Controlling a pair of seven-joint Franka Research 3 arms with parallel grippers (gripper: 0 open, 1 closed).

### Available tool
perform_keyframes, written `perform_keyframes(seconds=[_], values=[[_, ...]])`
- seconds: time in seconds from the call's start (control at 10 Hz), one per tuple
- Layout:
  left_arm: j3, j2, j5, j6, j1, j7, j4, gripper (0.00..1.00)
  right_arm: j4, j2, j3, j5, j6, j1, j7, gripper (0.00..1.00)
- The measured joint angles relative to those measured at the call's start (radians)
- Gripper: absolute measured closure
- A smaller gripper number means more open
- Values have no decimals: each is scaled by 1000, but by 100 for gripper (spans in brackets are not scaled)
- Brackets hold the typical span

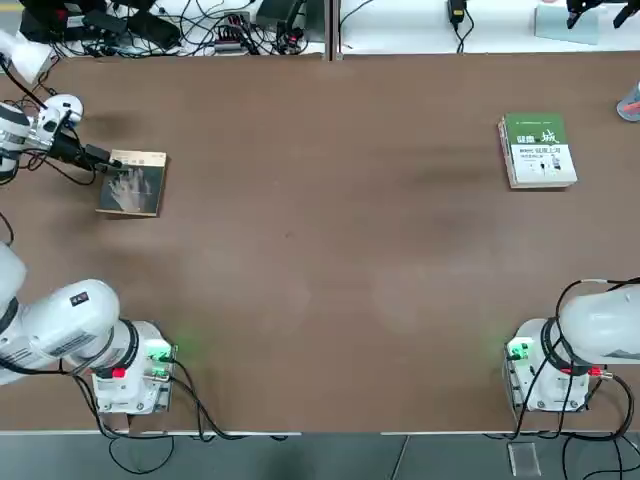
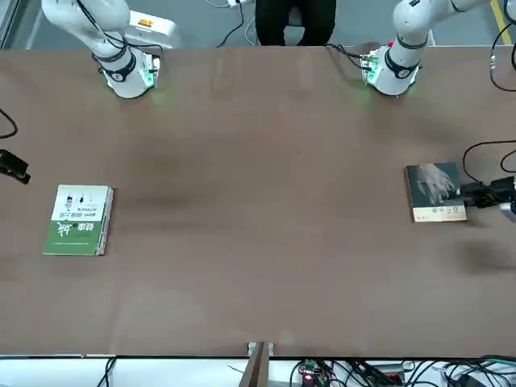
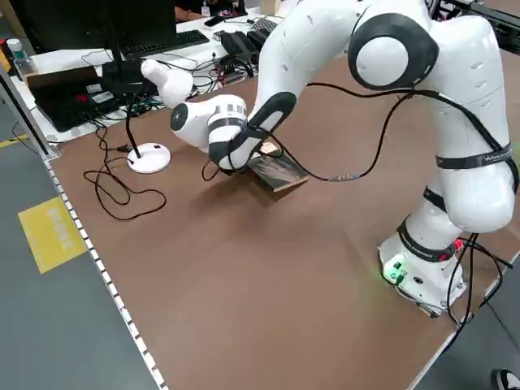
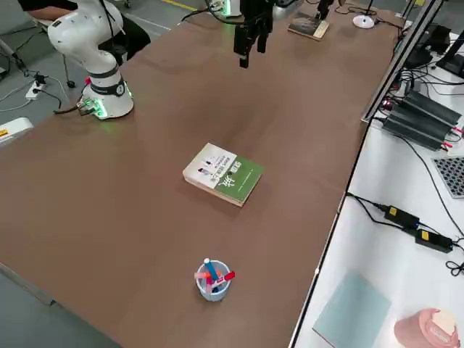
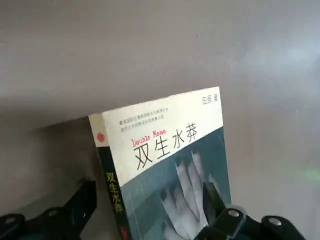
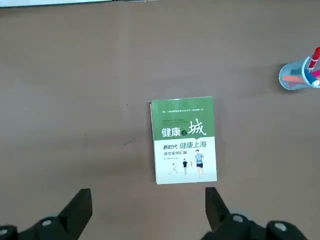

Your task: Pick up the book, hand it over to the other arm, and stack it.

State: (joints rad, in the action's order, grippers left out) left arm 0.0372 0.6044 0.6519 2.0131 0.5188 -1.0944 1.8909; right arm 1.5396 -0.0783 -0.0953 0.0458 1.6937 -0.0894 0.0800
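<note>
I have the left gripper low at nine o'clock, jaws open astride the book, ready to pinch; right gripper hovers open above.

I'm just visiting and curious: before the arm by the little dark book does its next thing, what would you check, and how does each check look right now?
1. Left gripper at the small dark grey-green paperback with the pale hand picture: ok, one finger on each side of its spine end.
2. Fingers closed on it: not ok, they stand apart.
3. Paperback lying flat on the brown table: cannot tell from these views.
4. Right gripper free for the handover: ok, open and empty.
5. Stacking spot, the thicker green-and-white book: ok, nothing on top.
6. Clear plastic cup of pens out of the way: ok, apart from that book.
</note>
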Motion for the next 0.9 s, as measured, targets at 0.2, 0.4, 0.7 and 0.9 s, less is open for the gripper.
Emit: perform_keyframes(seconds=[0.2, 0.4, 0.7, 0.9], values=[[1, 6, 3, 0, 0, 0, -4, 7, 0, -2, 0, 0, 0, 0, 0, 0], [1, 7, 4, 0, 0, 0, -4, 7, 0, -4, 0, -1, 0, 0, 0, 0], [1, 7, 4, 0, 0, 0, -6, 8, 0, -5, 0, -1, 0, 0, 0, 0], [1, 7, 5, 0, 0, 0, -6, 10, 0, -5, -1, -1, 0, 0, 0, 0]])
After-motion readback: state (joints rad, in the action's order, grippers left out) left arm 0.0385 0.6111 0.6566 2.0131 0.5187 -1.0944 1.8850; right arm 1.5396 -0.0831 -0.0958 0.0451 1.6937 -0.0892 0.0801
